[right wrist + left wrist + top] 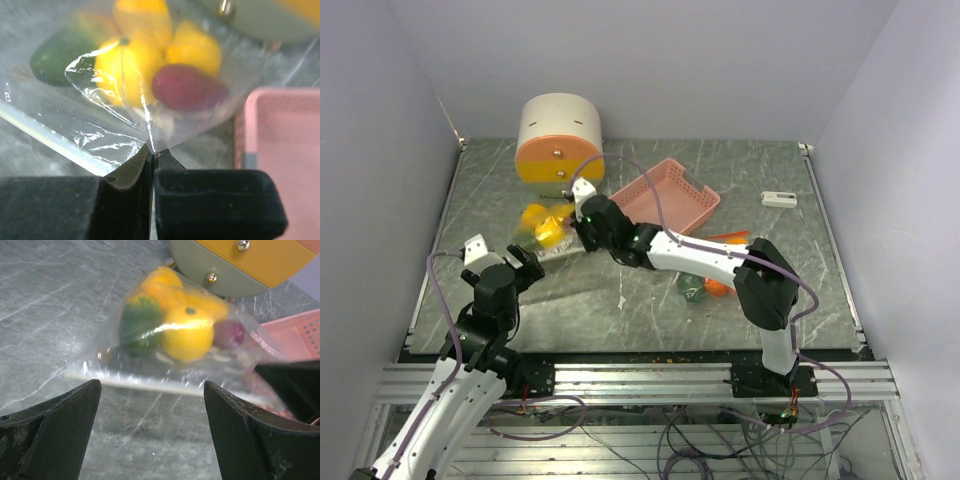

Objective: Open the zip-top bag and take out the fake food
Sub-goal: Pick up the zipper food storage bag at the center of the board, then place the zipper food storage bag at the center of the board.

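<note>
Your worktop [650, 315] is dark grey and marbled. At back left you have a round cream-and-orange drawer box [558, 145], with the zip-top bag [552, 242] of fake food [535, 218] just in front. A pink perforated basket [665, 195] sits mid-back, a small white block [779, 199] back right, and a second clear bag of green and orange pieces [718, 288] front right.

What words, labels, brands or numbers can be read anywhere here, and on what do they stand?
None can be read.
The zip-top bag, round drawer box and pink basket show no print.
The small white device is too small to tell whether it carries any marking.
</note>
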Available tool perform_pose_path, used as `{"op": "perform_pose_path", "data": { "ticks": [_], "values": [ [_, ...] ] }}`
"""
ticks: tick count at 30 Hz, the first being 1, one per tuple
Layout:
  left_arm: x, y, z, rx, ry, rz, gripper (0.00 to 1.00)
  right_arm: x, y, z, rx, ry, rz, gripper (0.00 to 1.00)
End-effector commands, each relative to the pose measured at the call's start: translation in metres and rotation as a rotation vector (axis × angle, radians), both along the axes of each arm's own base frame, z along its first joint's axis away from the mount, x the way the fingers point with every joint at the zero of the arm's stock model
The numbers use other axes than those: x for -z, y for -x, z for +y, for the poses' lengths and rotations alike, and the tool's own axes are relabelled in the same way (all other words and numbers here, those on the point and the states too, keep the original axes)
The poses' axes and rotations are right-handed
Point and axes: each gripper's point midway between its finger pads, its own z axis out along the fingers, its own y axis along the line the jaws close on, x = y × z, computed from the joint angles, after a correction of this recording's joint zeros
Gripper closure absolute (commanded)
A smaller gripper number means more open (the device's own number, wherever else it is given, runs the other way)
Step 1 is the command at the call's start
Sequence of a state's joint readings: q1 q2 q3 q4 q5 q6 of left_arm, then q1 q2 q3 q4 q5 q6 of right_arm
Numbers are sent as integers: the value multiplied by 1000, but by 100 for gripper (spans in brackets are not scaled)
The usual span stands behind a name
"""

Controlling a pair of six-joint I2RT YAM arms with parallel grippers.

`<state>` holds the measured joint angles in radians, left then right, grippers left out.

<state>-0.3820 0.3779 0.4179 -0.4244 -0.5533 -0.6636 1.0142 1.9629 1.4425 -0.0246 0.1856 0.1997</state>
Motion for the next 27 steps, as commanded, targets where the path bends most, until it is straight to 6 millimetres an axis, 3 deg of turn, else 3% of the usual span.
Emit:
{"op": "perform_pose_path", "data": {
  "ticks": [1, 5, 9, 12, 15, 21, 24, 27],
  "values": [
    [-17, 2, 0, -1, 35, -53, 5, -89, -27, 12, 25, -39, -171, 100],
    [-22, 5, 1, 7, 37, -84, 5, -149, -41, 9, 50, -91, -259, 100],
    [-25, 8, 1, 12, 46, -107, 5, -205, -57, -17, 105, -147, -312, 100],
    [-24, 8, 1, 17, 48, -107, 5, -248, -69, -61, 187, -216, -342, 100],
    [-24, 2, -8, 55, 56, -120, 5, -277, -84, -128, 322, -292, -352, 100],
    [-21, -31, -69, 299, 143, -118, 5, -299, -94, -257, 618, -344, -386, 100],
    [-26, -49, -85, 335, 148, -113, 5, -293, -92, -308, 757, -301, -399, 100],
    [-32, -69, -100, 354, 113, -94, 5, -270, -92, -340, 852, -258, -366, 100]
  ]
}}
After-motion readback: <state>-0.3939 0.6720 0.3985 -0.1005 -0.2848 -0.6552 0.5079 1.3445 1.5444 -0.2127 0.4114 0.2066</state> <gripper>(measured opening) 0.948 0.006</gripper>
